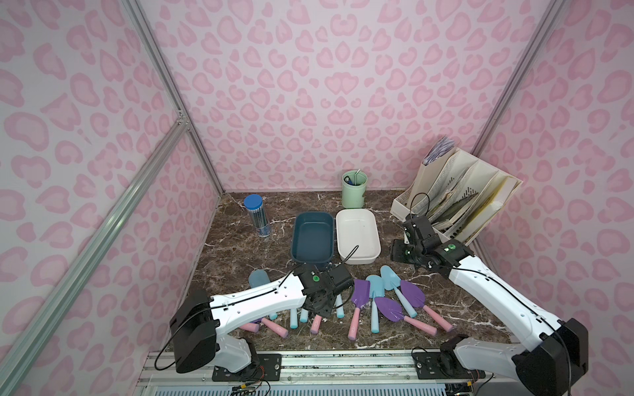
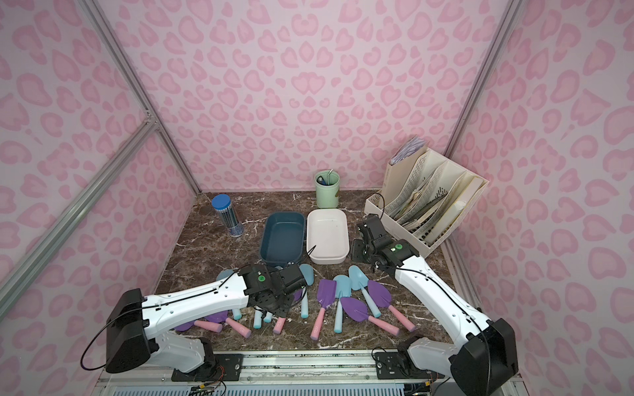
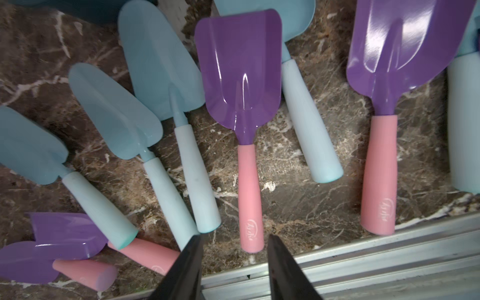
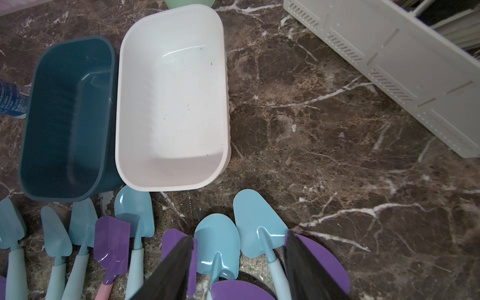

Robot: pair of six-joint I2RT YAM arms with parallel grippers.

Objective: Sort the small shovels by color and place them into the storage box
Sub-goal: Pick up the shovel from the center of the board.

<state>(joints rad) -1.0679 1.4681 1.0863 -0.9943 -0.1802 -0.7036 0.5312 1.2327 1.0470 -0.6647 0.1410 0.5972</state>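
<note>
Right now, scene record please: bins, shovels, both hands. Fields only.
dark blue bin: empty, beside white bin
white bin: empty
light blue shovels: on table, in front of bins
purple shovels: on table, mixed with blue ones
left hand: open, lined up on pink handle of square purple shovel, not gripping
right hand: open, above shovels, holding nothing
sorted so far: none

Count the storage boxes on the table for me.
2. A dark blue box and a white box stand side by side, the white one on the robot's right. Both are empty; nothing seems to hide a third.
</note>
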